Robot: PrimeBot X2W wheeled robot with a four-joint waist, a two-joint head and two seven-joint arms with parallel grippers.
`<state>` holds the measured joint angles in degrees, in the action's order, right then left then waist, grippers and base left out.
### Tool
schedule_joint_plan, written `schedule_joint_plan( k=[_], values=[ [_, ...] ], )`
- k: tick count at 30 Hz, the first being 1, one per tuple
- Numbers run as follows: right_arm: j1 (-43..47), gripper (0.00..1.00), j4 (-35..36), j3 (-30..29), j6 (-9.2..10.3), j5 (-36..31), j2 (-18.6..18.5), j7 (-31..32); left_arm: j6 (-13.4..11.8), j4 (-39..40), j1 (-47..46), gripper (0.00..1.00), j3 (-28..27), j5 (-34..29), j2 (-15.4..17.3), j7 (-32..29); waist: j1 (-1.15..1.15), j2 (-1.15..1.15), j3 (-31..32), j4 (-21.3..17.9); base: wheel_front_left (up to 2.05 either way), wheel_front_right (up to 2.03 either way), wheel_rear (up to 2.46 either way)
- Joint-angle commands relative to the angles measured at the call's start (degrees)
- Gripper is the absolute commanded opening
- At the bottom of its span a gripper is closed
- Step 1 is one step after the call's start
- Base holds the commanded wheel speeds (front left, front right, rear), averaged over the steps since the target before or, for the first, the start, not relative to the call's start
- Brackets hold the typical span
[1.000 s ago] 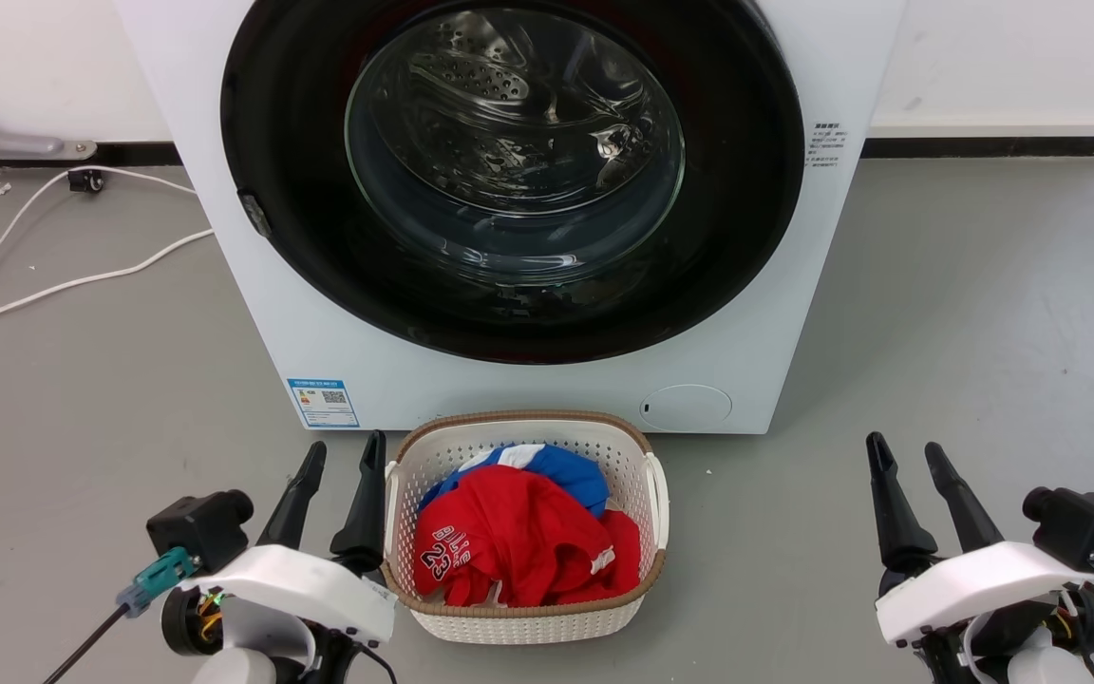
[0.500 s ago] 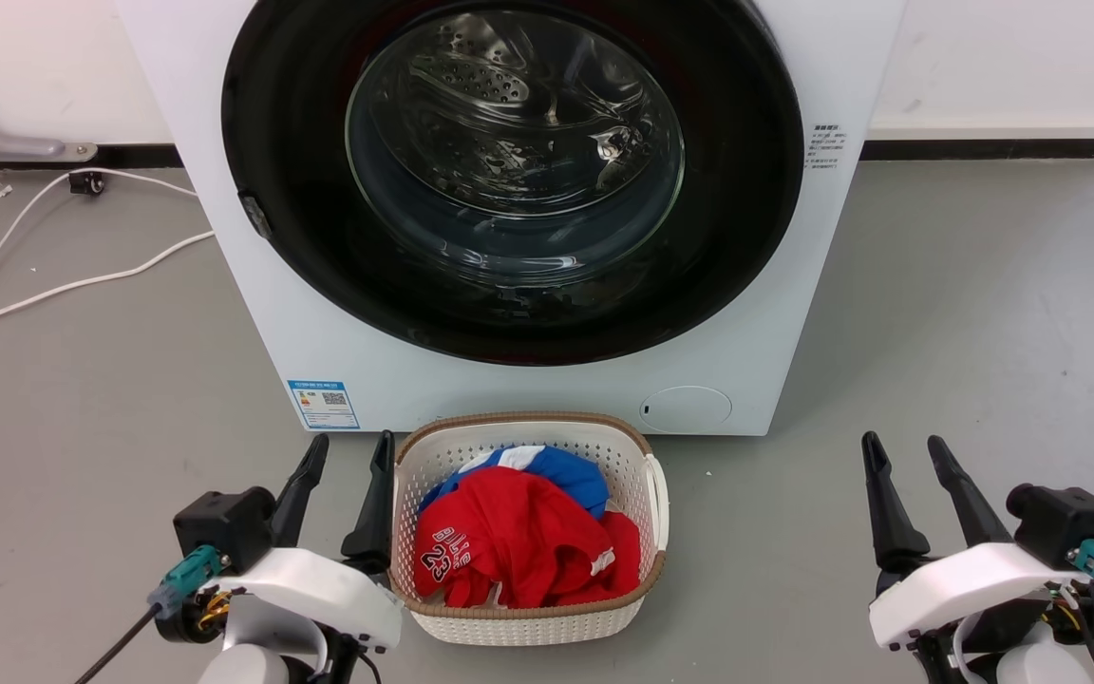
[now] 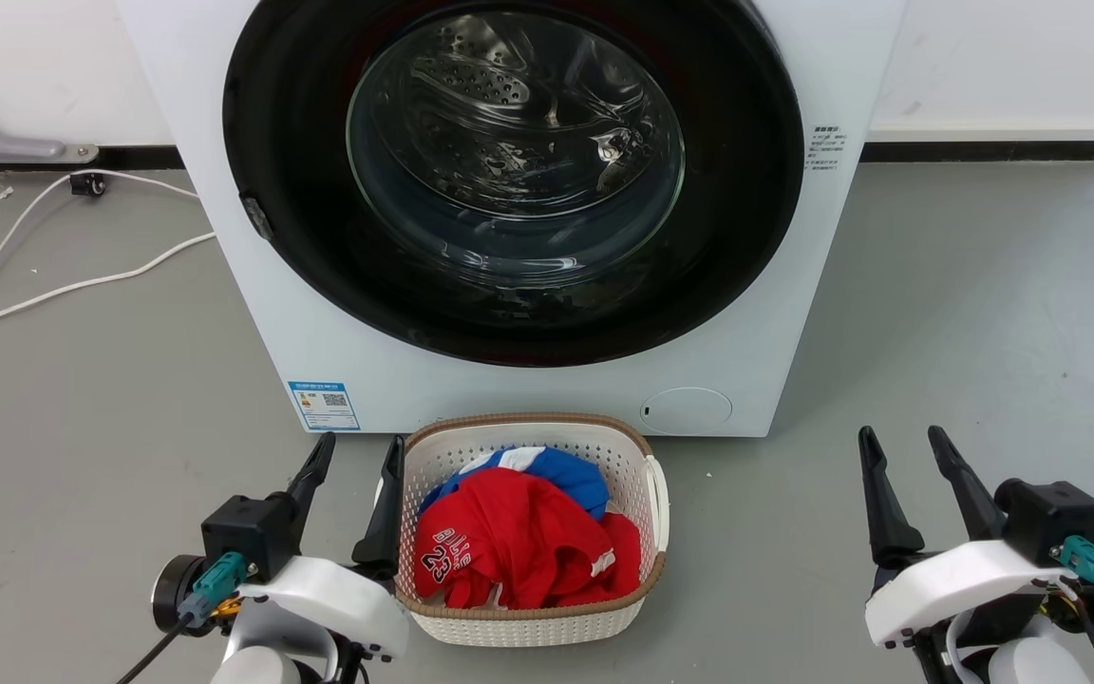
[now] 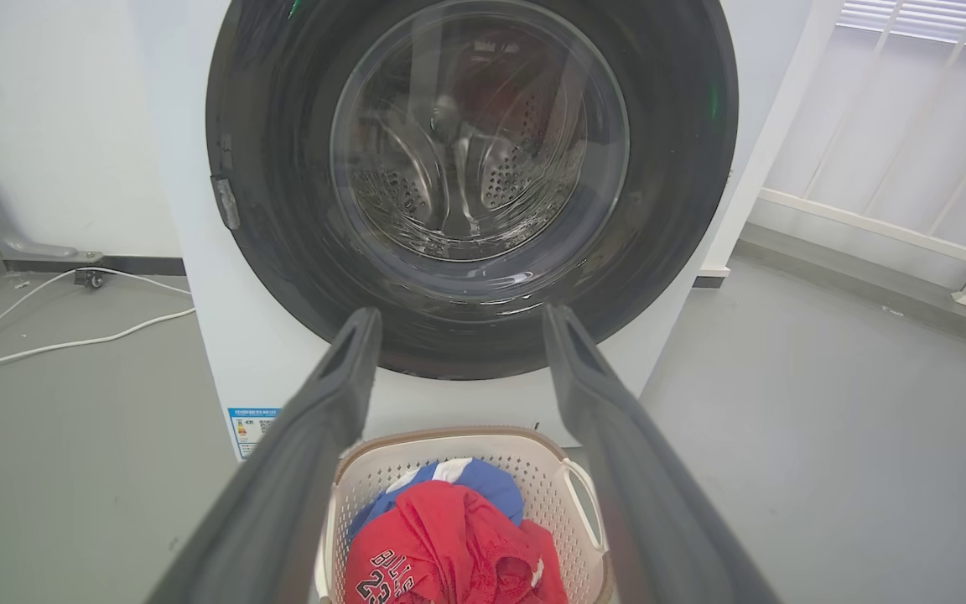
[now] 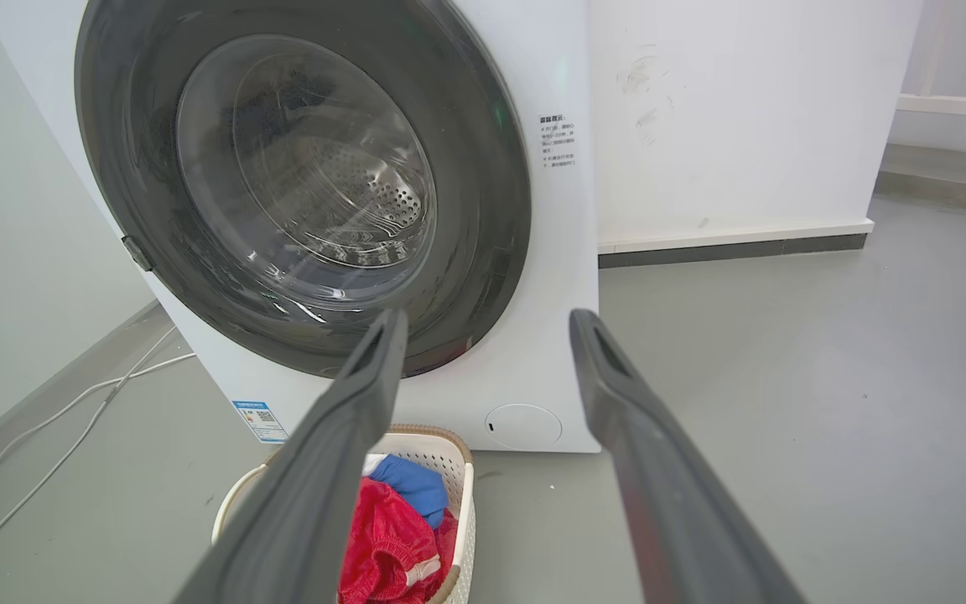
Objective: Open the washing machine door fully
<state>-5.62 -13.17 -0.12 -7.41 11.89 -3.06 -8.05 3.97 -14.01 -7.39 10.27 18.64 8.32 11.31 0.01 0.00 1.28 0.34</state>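
The white washing machine (image 3: 756,361) stands straight ahead. Its round glossy black door (image 3: 300,228) with the clear glass centre lies flat against the front, shut. A small latch tab (image 3: 255,218) sits on the door's left rim. My left gripper (image 3: 361,449) is open at the lower left, beside the basket and well short of the door. My right gripper (image 3: 900,439) is open at the lower right over bare floor. The left wrist view frames the door (image 4: 282,252) between open fingers (image 4: 340,369). The right wrist view shows the door (image 5: 483,210) at an angle.
A white laundry basket (image 3: 528,622) with red and blue clothes sits on the floor right before the machine, between my arms. White cables (image 3: 63,285) trail over the grey floor at the left. A wall and dark skirting (image 3: 984,147) run behind.
My left gripper has turned a little, staying almost in place beside the basket. The right gripper has turned a little in place. The door has not moved.
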Motion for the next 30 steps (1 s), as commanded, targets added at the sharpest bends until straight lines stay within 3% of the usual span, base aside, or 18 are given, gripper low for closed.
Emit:
schedule_joint_plan(
  k=[1,30],
  values=[
    [-0.78,1.00,-0.07,0.22,-0.10,-0.88,0.15,-0.54,0.21,0.15,-1.14,1.00,-0.03,-1.49,0.10,0.61,0.00,0.00,-0.01,-0.01,0.00,0.00,0.00],
    [-2.00,1.00,-4.25,-0.50,-0.12,-6.21,0.25,-4.17,1.11,-3.18,-1.29,1.00,-2.67,-12.29,-1.22,3.72,-0.01,0.00,0.24,0.09,0.00,0.00,0.00]
  ],
)
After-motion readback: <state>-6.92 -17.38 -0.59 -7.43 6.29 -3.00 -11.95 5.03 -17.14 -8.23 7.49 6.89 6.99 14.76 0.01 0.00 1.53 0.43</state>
